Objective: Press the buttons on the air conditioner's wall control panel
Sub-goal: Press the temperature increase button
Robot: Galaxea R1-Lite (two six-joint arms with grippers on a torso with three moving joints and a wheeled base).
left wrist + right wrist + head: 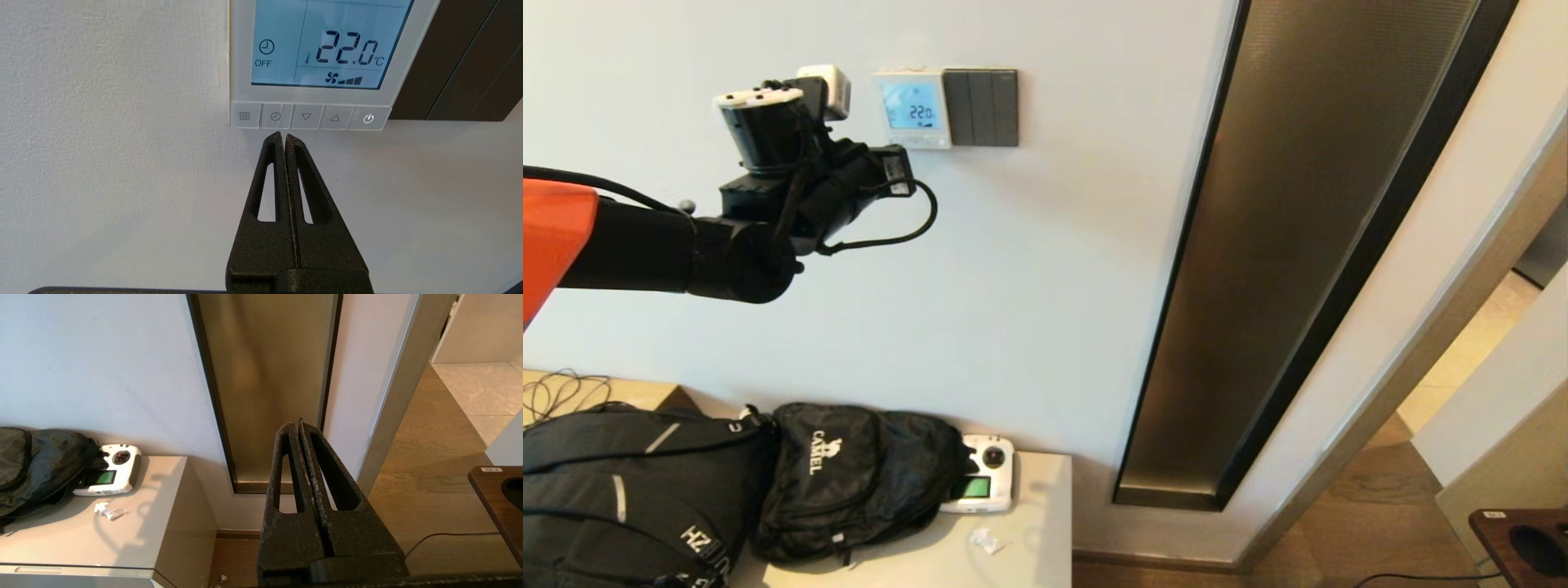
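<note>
The air conditioner's wall control panel [913, 109] is a small white thermostat on the wall, its screen lit pale blue and reading 22.0. In the left wrist view the panel [241, 49] shows close up, with its row of pale buttons [306, 117] along the bottom edge. My left gripper [283, 136] is shut and empty, its tips just below the clock button and the down-arrow button; I cannot tell whether they touch. In the head view the left gripper [900, 170] is raised just below and left of the panel. My right gripper [298, 425] is shut and empty, held low, away from the panel.
A dark grey three-rocker switch plate [982, 107] adjoins the panel's right side. A tall dark glass strip [1290, 245] runs down the wall. Below, a cabinet top [1037, 523] holds black backpacks [849, 482] and a white handheld remote [984, 486]. A dark wooden table corner [1523, 543] is at lower right.
</note>
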